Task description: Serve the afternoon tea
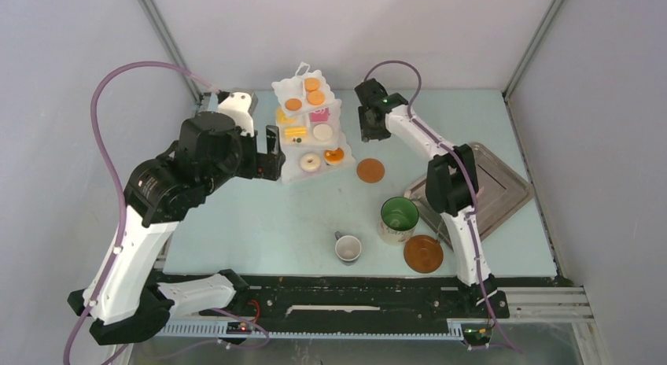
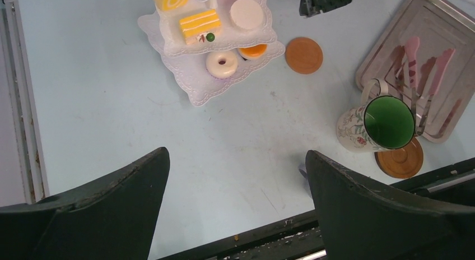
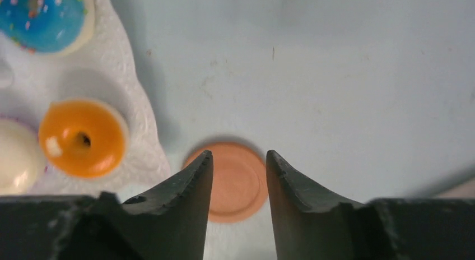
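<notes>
The white three-tier stand (image 1: 308,170) holds toy pastries: orange rounds (image 1: 312,84) on top, a yellow wedge (image 1: 295,131) and a pink cake (image 1: 319,115) in the middle, a white doughnut (image 1: 310,162) below. My left gripper (image 1: 271,156) hangs just left of the stand, open wide (image 2: 238,153) and holding nothing. My right gripper (image 1: 370,123) is to the stand's right, above a small brown saucer (image 1: 370,171). In the right wrist view its jaws (image 3: 240,154) stand apart over that saucer (image 3: 238,187) with nothing between them. The stand's edge (image 3: 140,153) carries an orange doughnut (image 3: 82,138).
A green-lined mug (image 1: 399,218) stands beside a larger brown saucer (image 1: 423,253), with a white cup (image 1: 348,248) near the front edge. The grey metal tray (image 1: 503,192) lies at the right, pink-handled cutlery (image 2: 414,64) on it. Grey walls close off the back and sides.
</notes>
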Action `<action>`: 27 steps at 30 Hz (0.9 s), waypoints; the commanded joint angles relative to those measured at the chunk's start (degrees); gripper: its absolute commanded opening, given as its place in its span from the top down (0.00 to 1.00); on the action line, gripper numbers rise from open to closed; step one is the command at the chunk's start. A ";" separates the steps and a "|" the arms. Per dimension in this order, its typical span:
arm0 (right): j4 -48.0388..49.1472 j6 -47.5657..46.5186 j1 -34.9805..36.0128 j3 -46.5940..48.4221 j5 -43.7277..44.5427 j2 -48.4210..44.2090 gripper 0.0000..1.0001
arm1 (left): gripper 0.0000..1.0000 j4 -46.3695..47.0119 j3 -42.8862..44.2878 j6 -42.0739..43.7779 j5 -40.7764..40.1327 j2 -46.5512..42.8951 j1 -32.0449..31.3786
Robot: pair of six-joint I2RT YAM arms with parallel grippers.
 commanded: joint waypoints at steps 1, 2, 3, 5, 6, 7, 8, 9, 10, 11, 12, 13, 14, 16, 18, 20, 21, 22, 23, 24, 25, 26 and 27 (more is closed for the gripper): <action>-9.78 -2.47 0.38 -0.99 -4.09 -12.74 0.51 | 0.02 2.45 0.67 1.20 0.71 -0.15 0.29; -9.62 -2.90 0.14 -4.59 -6.26 -16.52 0.47 | 0.02 2.75 0.70 1.31 0.65 0.02 0.31; -10.54 -2.56 -0.17 -7.26 -7.91 -20.41 0.43 | 0.02 2.91 0.71 1.40 0.61 0.14 0.29; -10.93 -3.13 -0.82 -15.14 -10.48 -28.54 0.33 | 0.02 3.34 0.42 1.42 0.73 0.48 0.31; -11.88 -3.29 -1.30 -17.56 -10.92 -31.89 0.27 | 0.02 3.71 0.16 1.30 1.07 0.58 0.25; -14.38 -2.77 -1.74 -19.09 -10.44 -34.68 0.22 | 0.02 4.19 -0.28 1.25 1.47 0.60 0.35; -17.76 -1.30 -2.68 -20.34 -9.85 -36.82 0.20 | 0.02 4.65 -0.53 1.17 1.96 0.72 0.38; -21.13 0.24 -3.59 -21.90 -9.69 -38.66 0.19 | 0.02 4.94 -0.57 1.16 2.24 0.97 0.38; -23.78 1.84 -4.23 -24.41 -9.99 -40.86 0.18 | 0.02 5.08 -0.52 1.16 2.36 1.23 0.33; -25.44 3.38 -4.47 -27.56 -10.07 -43.22 0.17 | 0.02 5.11 -0.43 1.20 2.38 1.44 0.31; -25.81 5.22 -4.42 -30.85 -9.99 -46.22 0.17 | 0.02 5.26 -0.41 1.20 2.42 1.62 0.30; -25.84 7.45 -4.09 -34.32 -9.66 -49.13 0.17 | 0.02 5.40 -0.55 1.16 2.73 1.66 0.30; -24.89 10.01 -3.28 -37.76 -8.94 -51.90 0.16 | 0.02 5.58 -0.76 1.09 2.92 1.73 0.31; -23.60 14.82 -1.43 -43.92 -7.12 -56.08 0.16 | 0.02 5.87 -1.31 0.83 3.67 1.78 0.33; -23.24 18.78 -0.28 -47.90 -5.73 -58.36 0.16 | 0.02 5.88 -1.37 0.72 4.19 2.02 0.33; -22.98 21.57 0.84 -49.74 -5.06 -59.02 0.19 | 0.02 5.93 -1.20 0.79 4.24 1.95 0.24; -22.67 22.75 1.69 -50.52 -3.92 -59.30 0.20 | 0.02 5.99 -1.20 0.80 4.17 1.89 0.27; -22.04 23.76 2.49 -51.41 -2.66 -59.55 0.22 | 0.02 6.00 -1.27 0.81 4.10 1.61 0.29; -20.87 24.52 3.15 -52.48 -1.74 -59.62 0.23 | 0.02 5.89 -1.61 0.81 4.03 1.34 0.24; -19.30 24.96 3.74 -53.65 -1.12 -59.59 0.25 | 0.02 5.90 -1.88 0.73 4.00 0.99 0.25; -17.59 25.43 4.02 -54.82 -0.95 -59.23 0.26 | 0.02 5.84 -2.19 0.64 4.01 0.70 0.25; -16.28 26.27 4.30 -56.08 -0.54 -58.47 0.26 | 0.02 5.83 -2.39 0.63 4.00 0.43 0.23; -15.16 27.23 4.33 -56.75 -0.53 -57.66 0.27 | 0.02 5.74 -2.42 0.70 3.93 0.26 0.28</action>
